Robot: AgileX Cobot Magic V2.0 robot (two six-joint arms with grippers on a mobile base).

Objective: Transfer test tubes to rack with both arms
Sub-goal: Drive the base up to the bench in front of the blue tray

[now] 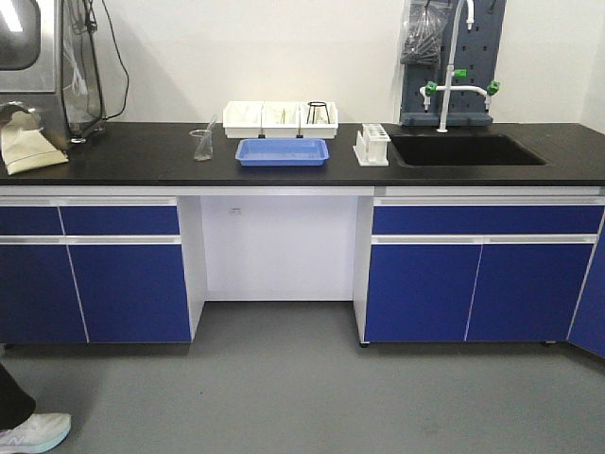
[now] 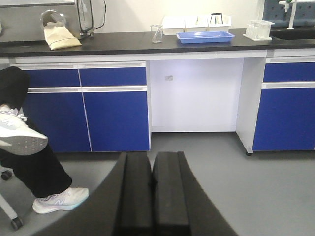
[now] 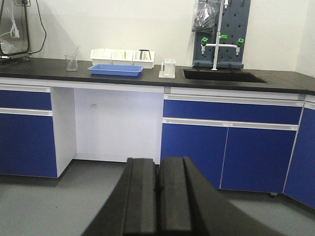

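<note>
Test tubes: in the front view I cannot identify one with certainty. A slim clear item leans in the beaker (image 1: 201,145) at the left of the counter (image 1: 113,156); it may be a tube, but it is too small to tell. The rack (image 1: 371,145) stands upright on the counter, between the blue tray (image 1: 282,151) and the sink (image 1: 466,149), just beside the sink's edge. Three white bins (image 1: 281,118) sit in a row behind the tray. Neither of my arms shows in this view.

Left wrist view: my left tool (image 2: 151,157) has its fingers pressed together with nothing between them. It is held at counter height or above, well apart from the counter. A person's leg (image 2: 39,172) is at the left edge, clear of the tool.

Right wrist view: my right tool (image 3: 157,162) is likewise closed and empty. It is held at counter height or above and well apart from the counter, with the rack ahead and to the left of the sink.

Judgement: the task is at the approach step and no tube has been taken up. The next move calls for closing on the counter and opening both tools. The tubes must be located before any grasp. Thin glass will want a gentle, centred grip.
</note>
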